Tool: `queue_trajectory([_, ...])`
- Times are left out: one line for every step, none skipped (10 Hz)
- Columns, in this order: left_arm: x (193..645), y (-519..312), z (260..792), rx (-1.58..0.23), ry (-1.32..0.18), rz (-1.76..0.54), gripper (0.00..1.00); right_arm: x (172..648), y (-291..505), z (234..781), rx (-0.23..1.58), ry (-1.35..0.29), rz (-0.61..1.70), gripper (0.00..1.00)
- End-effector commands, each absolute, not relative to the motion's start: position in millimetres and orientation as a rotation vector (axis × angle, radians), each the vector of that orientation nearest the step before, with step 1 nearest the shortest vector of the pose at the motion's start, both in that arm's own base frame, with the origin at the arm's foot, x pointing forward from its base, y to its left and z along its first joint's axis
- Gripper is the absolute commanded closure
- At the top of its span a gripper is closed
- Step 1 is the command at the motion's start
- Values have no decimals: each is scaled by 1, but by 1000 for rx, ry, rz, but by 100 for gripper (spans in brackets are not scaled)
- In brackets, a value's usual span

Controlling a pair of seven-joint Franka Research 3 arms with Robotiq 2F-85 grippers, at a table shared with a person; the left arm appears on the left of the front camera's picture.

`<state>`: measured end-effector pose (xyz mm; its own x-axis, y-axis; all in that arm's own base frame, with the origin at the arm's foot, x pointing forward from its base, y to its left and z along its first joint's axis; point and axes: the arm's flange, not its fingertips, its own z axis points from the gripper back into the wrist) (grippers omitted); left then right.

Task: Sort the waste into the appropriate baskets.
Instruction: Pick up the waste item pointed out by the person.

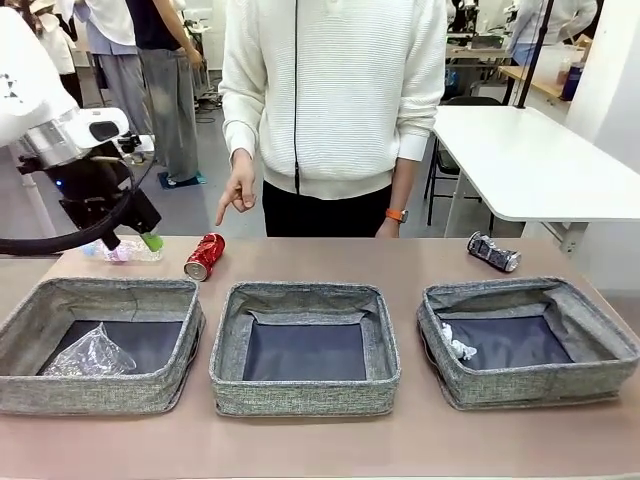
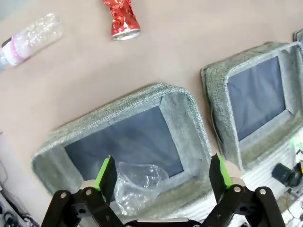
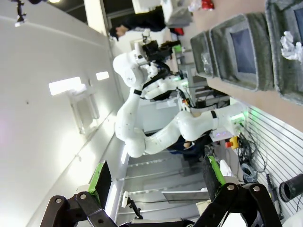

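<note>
Left hand (image 2: 163, 172), fingers apart, hangs near the left basket (image 2: 184, 109) (cup (image 2: 137, 182) inside). If the red can (image 2: 121, 19) is next, straddle its pinched waist squarely before closing.

Cup (image 1: 90, 352) lies in left basket (image 1: 100, 290), paper ball (image 1: 458, 345) in right basket (image 1: 520, 291); red can (image 1: 204, 257), bottle (image 1: 128, 250), silver can (image 1: 494, 251) behind.

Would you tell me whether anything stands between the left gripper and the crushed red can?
Nothing visible does: the open left gripper hangs above the left basket, and the crushed red can lies on bare table beyond its far wall, the bottle well aside.
</note>
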<state>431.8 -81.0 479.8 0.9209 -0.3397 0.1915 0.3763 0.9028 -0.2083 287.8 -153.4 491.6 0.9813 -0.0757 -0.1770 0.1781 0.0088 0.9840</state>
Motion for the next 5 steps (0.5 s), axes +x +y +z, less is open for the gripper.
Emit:
queue_trajectory([440,-99,472,-253,-189,-473,0,287,-154,498,1561,88,-206,0])
queue_trajectory([453,-108,466,-251,-214,-465,0,287,-154,498,1561,88,-206,0])
queue_trajectory([474,-110,461,-244,-254,-388,0,287,-154,498,1561,88,-206,0])
queue_trajectory([499,-114,452,-269,-235,-397,0,287,-154,498,1561,88,-206,0])
queue_trajectory([519,-117,441,-254,-231,-390,0,287,-154,498,1561,88,-206,0])
